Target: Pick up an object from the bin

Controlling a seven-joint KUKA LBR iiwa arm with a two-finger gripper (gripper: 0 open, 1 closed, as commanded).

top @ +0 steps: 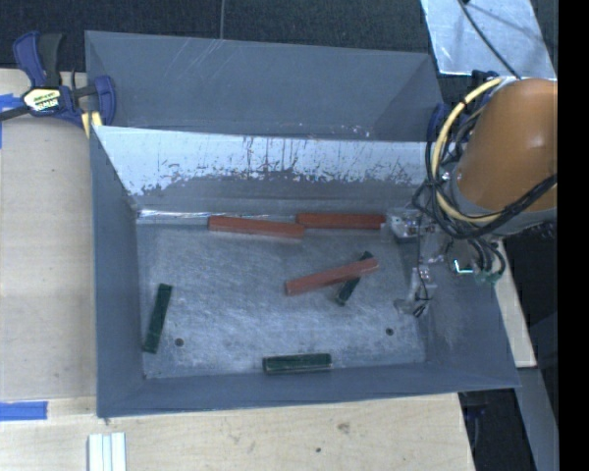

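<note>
- Camera view: the grey metal bin (116,263) holds a handful of loose sticks, and my landmark is the red-brown flat bar lying tilted mid-floor (324,279).
- The gripper (415,297) hangs just to the right of that tilted bar, low by the bin's right wall, under the arm's orange cover (506,145) and its cables. Nothing shows in its grasp, and I cannot tell if it stands open or closed.
- Touching the tilted bar's right end, crossing under it, is a short dark green stick (350,287).
- Behind the tilted bar, against the back wall, lie two more red-brown bars end to end: a long one (256,227) to the back left and a shorter one (340,221) straight behind.
- Well to the left of the tilted bar, a dark green bar (157,317) lies nearly lengthwise by the left wall. In front of it, another dark green bar (296,363) rests along the front wall.
- Likeliest pick, by nearness: the tilted bar. It looks stiff, light and flat-sided, probably wood or plastic, so neither fragile nor floppy.
- My take is to grip it across its narrow width near the middle, for balance. A hold at the right end risks snagging the green stick underneath.
- The bars along the walls look harder, with little room for a jaw on the wall side.
</note>
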